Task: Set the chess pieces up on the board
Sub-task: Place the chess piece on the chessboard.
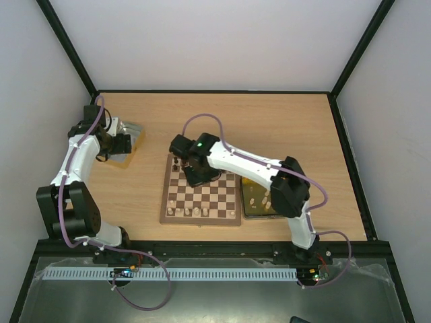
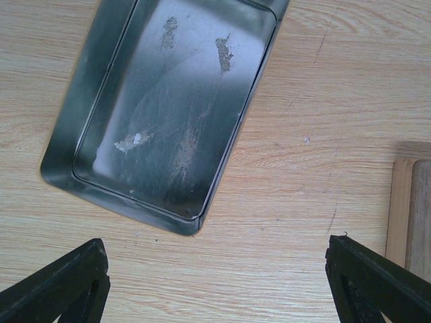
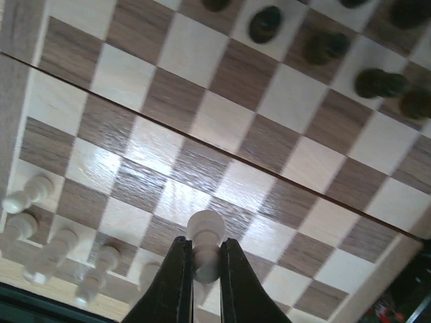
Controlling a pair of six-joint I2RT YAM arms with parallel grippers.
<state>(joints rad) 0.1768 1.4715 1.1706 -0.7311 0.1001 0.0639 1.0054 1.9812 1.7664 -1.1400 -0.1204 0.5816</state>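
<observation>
Pinched between the closed fingers of the right gripper [image 3: 205, 242] is one cream piece [image 3: 205, 225], upright, with its round head showing just above the fingertips. It sits over the middle squares of the board [image 3: 202, 101], on the cream side of the centre seam. Whether its base touches the surface cannot be told from the wrist view.

Board contents, right wrist view:
- Several cream pieces [image 3: 27, 195] stand clustered along the edge rows at lower left.
- Several dark pieces [image 3: 266, 23] stand along the opposite edge at upper right.
- The squares between the two groups are bare apart from the held piece.

Top view: the board [image 1: 202, 198] lies at the centre of the table [image 1: 269, 121]. A row of cream pieces [image 1: 188, 210] runs along its near edge. The right arm reaches across it, with its gripper [image 1: 178, 163] over the far left part.

Just beside the board's right edge lies a gold tray [image 1: 249, 212] holding further cream figures [image 1: 258, 196].

Well to the left lies a silver tray [image 1: 131, 138], with the left arm's wrist above it. In the left wrist view, the left gripper [image 2: 215, 282] has its fingers spread wide and grips nothing. The silver tray [image 2: 182, 114] lies on the table beyond them, and a corner of the board [image 2: 411, 208] shows at the right edge.
</observation>
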